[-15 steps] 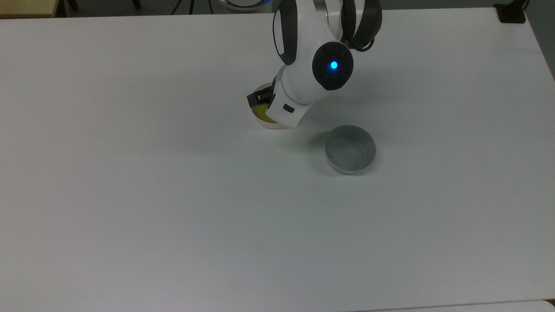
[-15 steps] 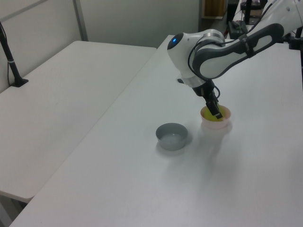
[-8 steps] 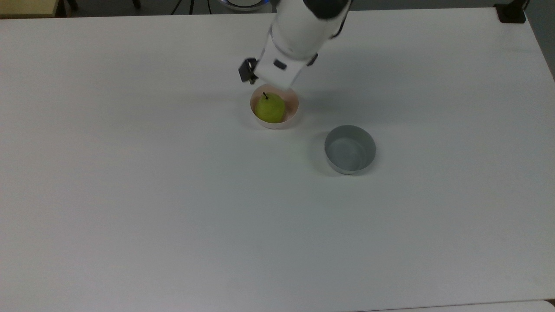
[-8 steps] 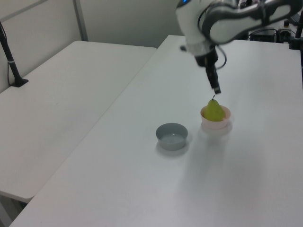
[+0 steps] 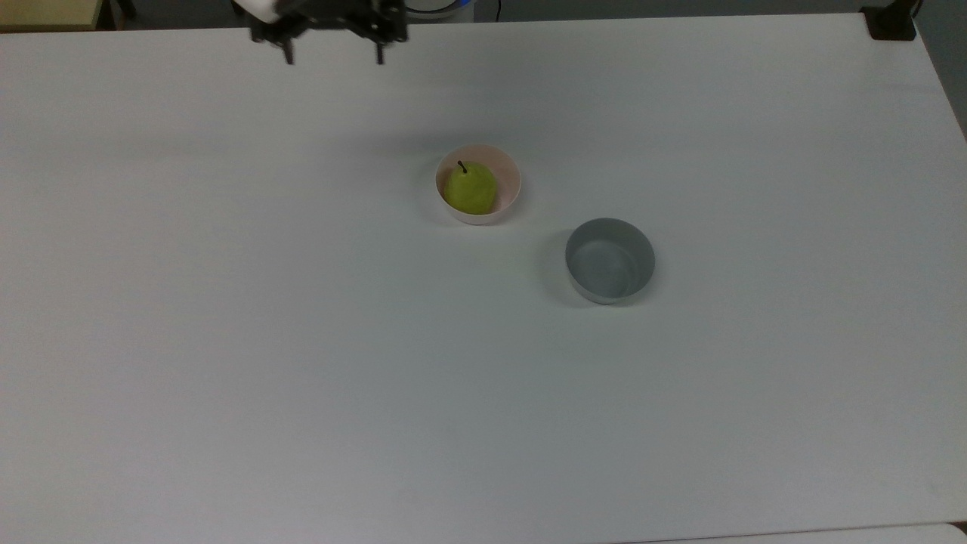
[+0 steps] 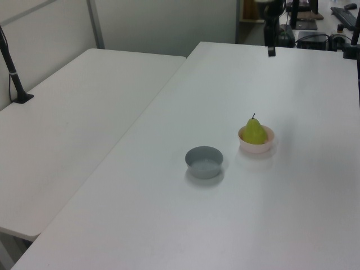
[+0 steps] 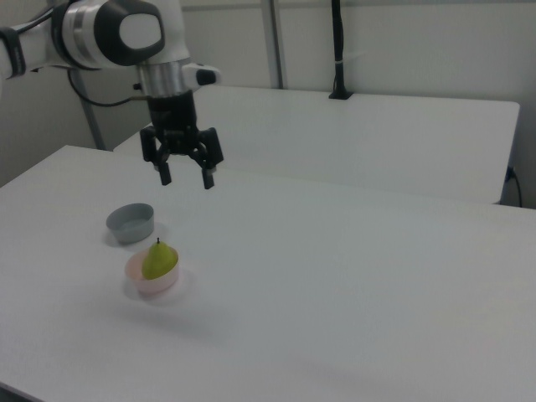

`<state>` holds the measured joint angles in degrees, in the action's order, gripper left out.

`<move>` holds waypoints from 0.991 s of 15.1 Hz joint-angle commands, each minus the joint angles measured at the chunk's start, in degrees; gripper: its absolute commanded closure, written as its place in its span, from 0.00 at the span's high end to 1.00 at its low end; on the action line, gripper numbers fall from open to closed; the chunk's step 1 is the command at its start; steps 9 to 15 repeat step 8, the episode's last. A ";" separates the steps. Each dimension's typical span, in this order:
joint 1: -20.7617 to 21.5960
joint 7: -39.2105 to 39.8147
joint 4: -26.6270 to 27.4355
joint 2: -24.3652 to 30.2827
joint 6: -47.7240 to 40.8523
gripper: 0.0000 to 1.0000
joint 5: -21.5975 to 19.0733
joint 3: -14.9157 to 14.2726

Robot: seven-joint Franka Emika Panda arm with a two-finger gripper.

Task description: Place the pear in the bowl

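Hanging high and empty, my gripper (image 7: 186, 179) has its two fingers spread wide apart with nothing between them; in the right view it sits in the upper left of the frame, well above the white table (image 7: 352, 276), and in the top view it shows at the very top edge, left of centre (image 5: 332, 53). A second ago my fingers were down at the bowl with the pear between them; half a second ago I had let go and my hand hung just above the bowl's far rim; now I have pulled well up and away from it. The pear (image 5: 469, 189) stands upright in the pale pink bowl (image 5: 508, 181), stem up, just as it did half a second ago, and the bowl has not shifted on the table. In the left view the pear (image 6: 255, 131) rises above the bowl's rim (image 6: 268, 140), right of centre in the frame; in the right view pear (image 7: 159, 260) and bowl (image 7: 146, 280) are in the lower left. The grey bowl (image 5: 610, 261) stays where it was, near the pink one but apart from it, lower right of it in the top view, and holds nothing.
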<state>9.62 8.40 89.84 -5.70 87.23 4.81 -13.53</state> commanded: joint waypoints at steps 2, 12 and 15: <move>-3.37 -0.92 0.61 1.57 -0.22 1.00 0.19 0.26; -4.61 -2.07 -0.36 0.60 0.92 1.00 0.28 0.44; -4.61 -2.07 -0.36 0.60 0.92 1.00 0.28 0.44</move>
